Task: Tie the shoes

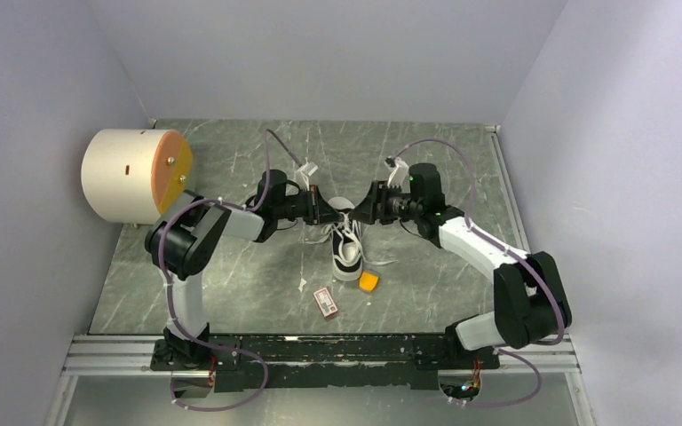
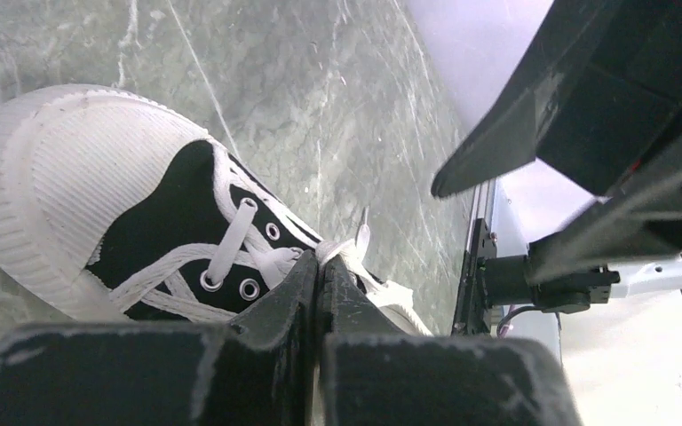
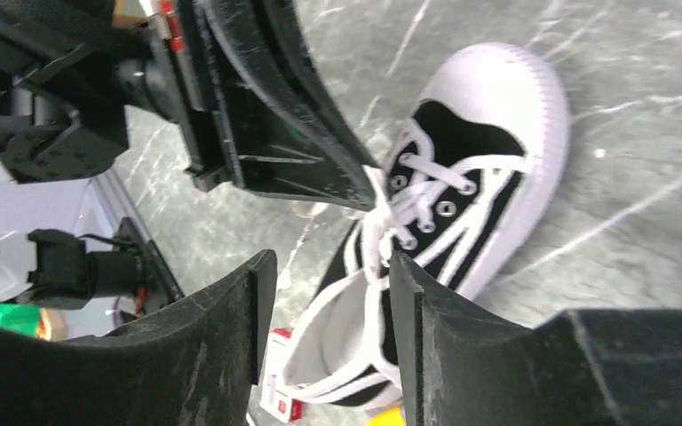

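The black-and-white sneaker (image 1: 347,247) lies mid-table with its toe away from the arm bases and its white laces (image 2: 231,248) loose. My left gripper (image 1: 327,213) is above the laced part, and in the left wrist view (image 2: 322,266) it is shut on a bunched piece of white lace (image 2: 348,251). My right gripper (image 1: 361,213) faces it from the right. In the right wrist view (image 3: 330,262) it is open and empty, its fingers (image 3: 222,319) either side of the shoe's opening (image 3: 337,328), above it. The left gripper's fingers (image 3: 293,115) show there by the eyelets.
An orange block (image 1: 368,281) lies by the shoe's heel and a red-and-white card (image 1: 326,302) nearer the bases. A white scrap (image 1: 302,285) is left of the shoe. A large white cylinder with an orange face (image 1: 133,176) stands at the far left. Walls close in three sides.
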Available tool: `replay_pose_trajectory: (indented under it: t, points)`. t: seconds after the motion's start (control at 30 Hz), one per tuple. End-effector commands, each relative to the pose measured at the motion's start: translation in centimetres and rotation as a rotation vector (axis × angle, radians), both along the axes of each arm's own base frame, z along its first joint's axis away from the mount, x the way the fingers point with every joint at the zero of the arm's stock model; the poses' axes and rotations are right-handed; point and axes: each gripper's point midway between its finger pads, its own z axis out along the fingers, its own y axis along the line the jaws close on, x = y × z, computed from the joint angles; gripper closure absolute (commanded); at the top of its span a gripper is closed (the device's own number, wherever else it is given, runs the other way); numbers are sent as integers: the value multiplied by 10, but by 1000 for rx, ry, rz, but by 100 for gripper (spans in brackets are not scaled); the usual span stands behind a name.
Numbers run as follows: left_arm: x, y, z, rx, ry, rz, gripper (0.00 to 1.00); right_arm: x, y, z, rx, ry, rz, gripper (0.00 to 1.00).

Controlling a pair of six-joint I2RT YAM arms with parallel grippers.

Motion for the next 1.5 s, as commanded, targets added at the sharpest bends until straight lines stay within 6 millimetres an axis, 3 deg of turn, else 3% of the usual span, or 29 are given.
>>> replay_pose_trajectory:
  t: [0.0,0.1,0.23,0.73,0.9,1.1,1.3,1.47]
  points:
    - [11,1,7,-12,-81,19,95,16,-23,-13,-70,16,-52,49]
    - [10,1,6,-7,-76,10,95,32,-23,-14,-29,18,-56,58]
    - [11,1,5,-7,-77,6,95,37,-13,-34,-28,40,35,70]
    - [8,2,2,12,-76,-6,95,34,20,-42,86,72,197,71]
    - [10,1,2,8,-75,-7,95,26,22,-38,119,81,203,74]
    - [10,0,6,-9,-78,-10,95,23,22,-46,109,102,197,71]
    - [10,-2,11,-41,-80,-14,95,19,24,-50,117,118,204,77]
    - [8,-4,16,-68,-78,-22,95,16,29,-50,128,117,220,75]
